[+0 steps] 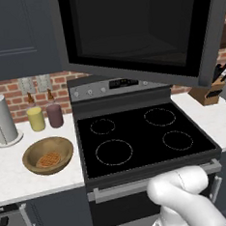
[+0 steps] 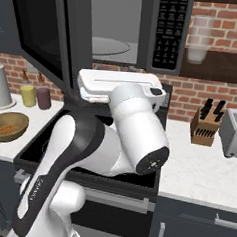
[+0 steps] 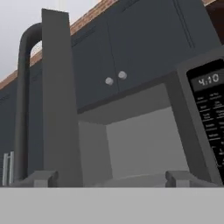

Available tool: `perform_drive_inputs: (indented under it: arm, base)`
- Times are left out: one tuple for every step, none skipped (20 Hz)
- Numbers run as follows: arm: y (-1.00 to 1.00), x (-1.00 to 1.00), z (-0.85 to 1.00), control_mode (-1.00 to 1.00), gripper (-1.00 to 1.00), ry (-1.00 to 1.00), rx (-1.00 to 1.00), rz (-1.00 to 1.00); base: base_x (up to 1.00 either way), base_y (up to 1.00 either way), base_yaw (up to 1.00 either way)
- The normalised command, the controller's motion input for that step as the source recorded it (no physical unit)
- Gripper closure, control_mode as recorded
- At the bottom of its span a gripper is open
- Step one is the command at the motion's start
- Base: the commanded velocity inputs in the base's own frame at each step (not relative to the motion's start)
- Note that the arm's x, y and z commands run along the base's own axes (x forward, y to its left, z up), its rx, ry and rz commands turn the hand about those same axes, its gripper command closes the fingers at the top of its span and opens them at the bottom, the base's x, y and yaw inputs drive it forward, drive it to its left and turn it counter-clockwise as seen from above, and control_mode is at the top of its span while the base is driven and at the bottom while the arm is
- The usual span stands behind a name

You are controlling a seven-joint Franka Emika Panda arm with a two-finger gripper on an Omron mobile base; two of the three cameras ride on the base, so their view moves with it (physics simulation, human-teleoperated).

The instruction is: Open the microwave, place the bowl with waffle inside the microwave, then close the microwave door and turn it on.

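The microwave [image 2: 166, 31] hangs above the stove, its cavity showing. Its door [image 1: 137, 30] is swung wide open to the left. In the hand view my gripper [image 3: 113, 178] is open, its fingertips [image 3: 41, 178] far apart, facing the lit cavity. The door's edge [image 3: 61, 100] and its bar handle [image 3: 24, 100] rise just beyond the left fingertip, and nothing is held. My white hand [image 2: 120, 88] hovers in front of the microwave. The brown bowl [image 1: 64, 147] sits on the left counter with the waffle [image 1: 48, 160] inside; the bowl [image 2: 20, 119] also appears at the left of the right base view.
A black-topped stove [image 1: 141, 136] lies below the microwave. On the left counter stand a paper towel roll [image 1: 1, 120], a yellow jar [image 1: 36, 118] and a maroon jar [image 1: 54, 115]. A knife block [image 2: 206, 127] and a toaster [image 2: 236, 132] occupy the right counter.
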Motion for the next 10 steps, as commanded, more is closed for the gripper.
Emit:
perform_drive_inputs:
  arm:
    - [-0.65,0.6,0.0,-1.0,-1.0,0.13,0.17,0.23]
    - [-0.32,0.74,-0.02,-1.0,-1.0,0.18,0.13,0.26]
    - [-0.14,0.85,-0.06,-1.0,-1.0,0.22,0.13,0.27]
    - [0.0,0.88,-0.05,-1.0,-1.0,0.26,0.07,0.27]
    - [0.0,0.88,-0.01,-1.0,-1.0,0.29,0.06,0.28]
    - [0.0,0.81,0.0,-1.0,-1.0,0.32,0.06,0.29]
    - [0.0,0.74,0.0,-1.0,-1.0,0.35,0.05,0.28]
    - [0.0,0.71,-0.04,-1.0,-1.0,0.35,0.05,0.25]
    - [0.03,0.63,-0.19,-1.0,-1.0,0.33,0.04,0.22]
    - [0.05,0.23,-0.34,-1.0,-1.0,0.27,0.02,0.19]
  base:
    - [0.0,0.0,0.0]
    - [0.0,0.0,0.0]
    - [0.0,0.0,0.0]
    - [0.0,0.0,0.0]
    - [0.0,0.0,0.0]
    - [0.0,0.0,0.0]
    - [0.0,0.0,0.0]
    - [0.0,0.0,0.0]
    - [0.0,0.0,0.0]
    - [0.0,0.0,0.0]
